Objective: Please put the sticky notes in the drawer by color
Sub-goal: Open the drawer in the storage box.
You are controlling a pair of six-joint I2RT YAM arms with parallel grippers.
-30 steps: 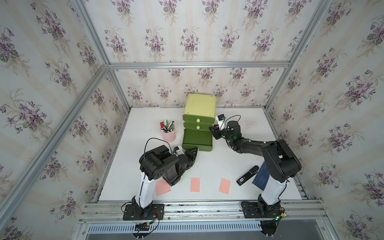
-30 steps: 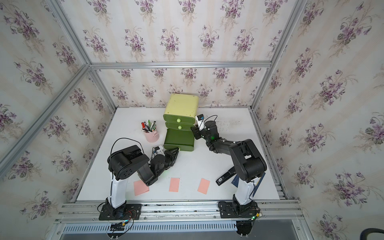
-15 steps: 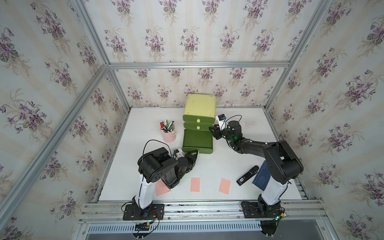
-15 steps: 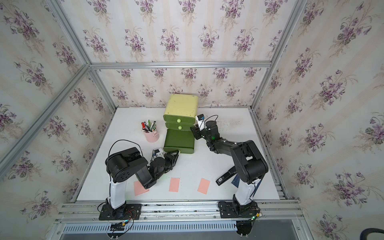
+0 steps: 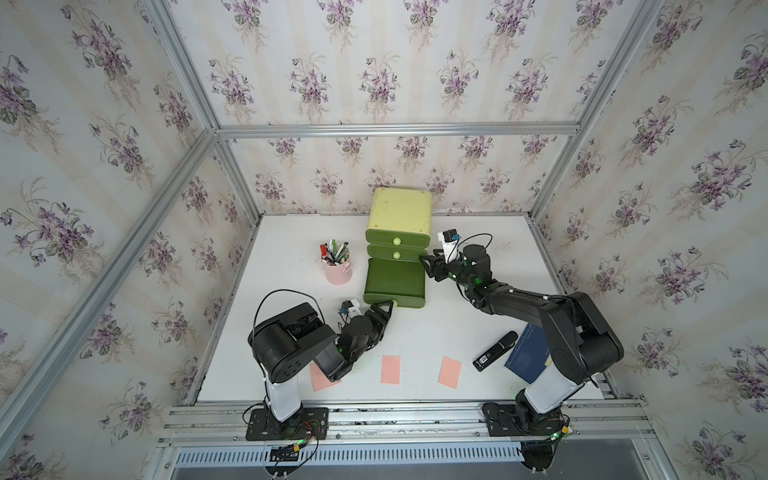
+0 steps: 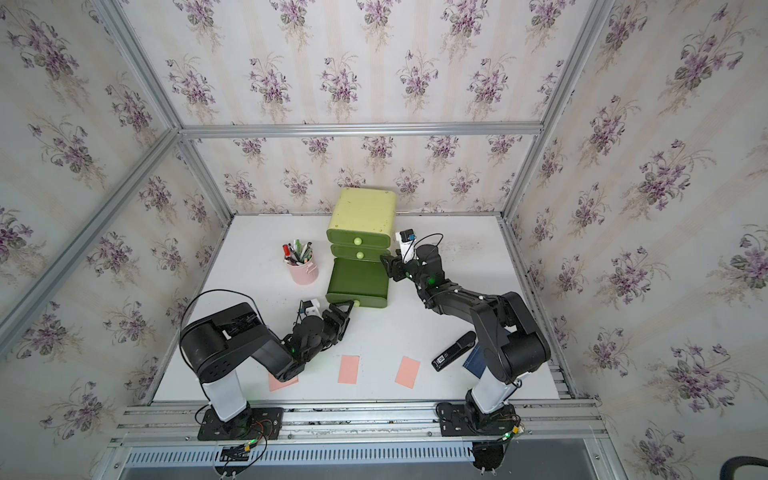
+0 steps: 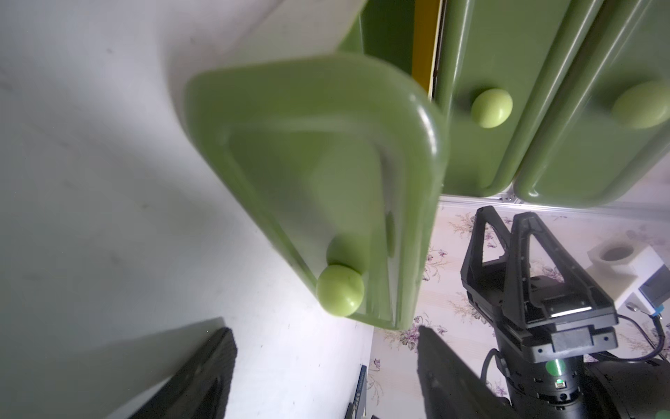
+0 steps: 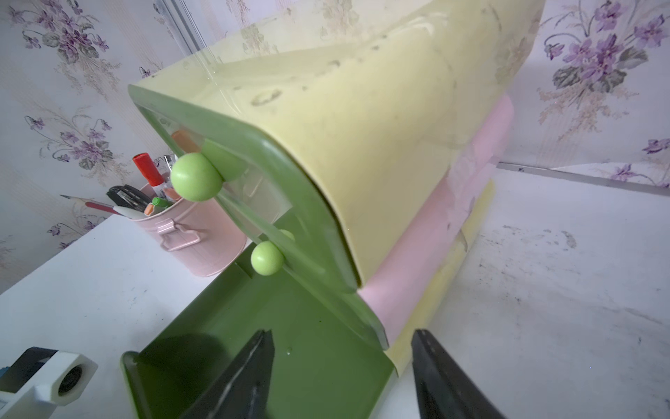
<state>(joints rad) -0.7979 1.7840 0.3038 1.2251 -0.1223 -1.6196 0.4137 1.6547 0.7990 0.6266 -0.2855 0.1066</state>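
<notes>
Watching both hands released: left hand point(image 5: 384, 306) just off the pulled-out bottom drawer point(image 5: 395, 276), right hand point(image 5: 430, 262) beside the chest point(image 5: 401, 208). Three pink sticky notes point(image 5: 390, 369) lie on the table point(image 5: 291, 257); my left arm point(image 5: 291, 345) overhangs one and could drag it.

pink note point(image 5: 319, 380) half under left arm point(image 5: 291, 345), book point(image 5: 525, 351) partly hidden

The matte-black jointed left arm point(image 5: 286, 345) and right arm point(image 5: 536, 305) share white columns point(image 5: 282, 395), black base plates point(image 5: 286, 424), looping black cables point(image 5: 282, 292) and white wrist-camera blocks point(image 5: 448, 245).
</notes>
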